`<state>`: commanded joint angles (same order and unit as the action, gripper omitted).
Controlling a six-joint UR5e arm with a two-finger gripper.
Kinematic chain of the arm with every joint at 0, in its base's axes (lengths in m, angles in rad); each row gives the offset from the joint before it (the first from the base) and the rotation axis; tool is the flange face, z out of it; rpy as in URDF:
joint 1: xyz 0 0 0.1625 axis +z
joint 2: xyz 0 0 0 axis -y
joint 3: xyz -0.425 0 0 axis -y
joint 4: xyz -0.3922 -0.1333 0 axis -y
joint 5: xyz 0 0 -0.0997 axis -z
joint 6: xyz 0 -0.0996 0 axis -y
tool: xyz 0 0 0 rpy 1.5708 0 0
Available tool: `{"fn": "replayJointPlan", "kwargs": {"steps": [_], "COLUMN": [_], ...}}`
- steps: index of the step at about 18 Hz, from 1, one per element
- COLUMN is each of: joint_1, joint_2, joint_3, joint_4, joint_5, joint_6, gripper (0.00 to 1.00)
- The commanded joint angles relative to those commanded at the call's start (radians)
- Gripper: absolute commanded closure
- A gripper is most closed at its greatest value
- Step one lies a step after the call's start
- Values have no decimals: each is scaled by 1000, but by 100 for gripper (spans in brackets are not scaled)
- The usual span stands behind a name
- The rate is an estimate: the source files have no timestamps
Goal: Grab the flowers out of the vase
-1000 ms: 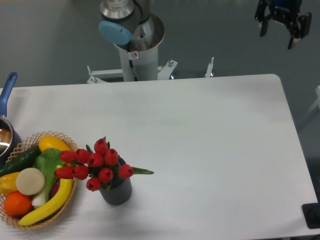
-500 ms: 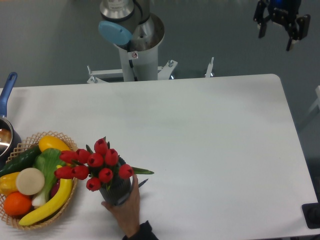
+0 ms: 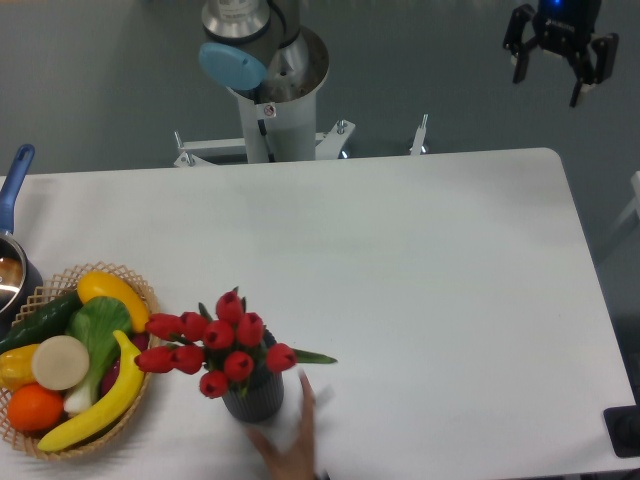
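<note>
The flowers (image 3: pixel 221 342), a bunch of red tulip buds with green leaves, stand in the small dark grey ribbed vase (image 3: pixel 253 399) near the table's front edge, left of centre. A person's hand (image 3: pixel 291 438) is just off the vase at its front right. My gripper (image 3: pixel 549 68) hangs open and empty high at the back right, past the table's far edge and far from the flowers.
A wicker basket (image 3: pixel 134 402) of fruit and vegetables sits at the front left, close to the flowers. A blue-handled pot (image 3: pixel 14 186) is at the left edge. The arm's base (image 3: pixel 272 95) stands behind the table's far edge. A black object (image 3: pixel 624 430) sits at the front right corner.
A hand came in from the front and pushed the vase with the flowers a little to the right and forward. My gripper shifted slightly left, still open.
</note>
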<state>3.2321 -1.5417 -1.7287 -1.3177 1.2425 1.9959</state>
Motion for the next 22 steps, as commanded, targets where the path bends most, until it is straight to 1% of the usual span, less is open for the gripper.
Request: {"fn": "replayJointPlan", "kwargs": {"steps": [2,3,6,7,8,10,12,13,15,19,20,22], "joint_1": [-6,-6,0,0,-2,-6,-23,-44,-84,-207,-234,-285], "joint_2": [2,2,5,5,6,6,6,3,-12,-49,-55,-80], "joint_3": [-9,-15,-54,-66,-75,-81,-84,-83,-86,-89,-89,-88], "joint_4": [0,0,2,5,8,14,15,24,90,225,245,264], "joint_5": [-15,-44,-199,-242,-265,-275,-299,-325,-363,-367,-367,-367], "joint_6": [-25,-51,-187,-212,-221,-245,-325,-368,-434,-551,-574,-614], "gripper": [0,0,0,0,0,0,0,0,0,0,0,0]}}
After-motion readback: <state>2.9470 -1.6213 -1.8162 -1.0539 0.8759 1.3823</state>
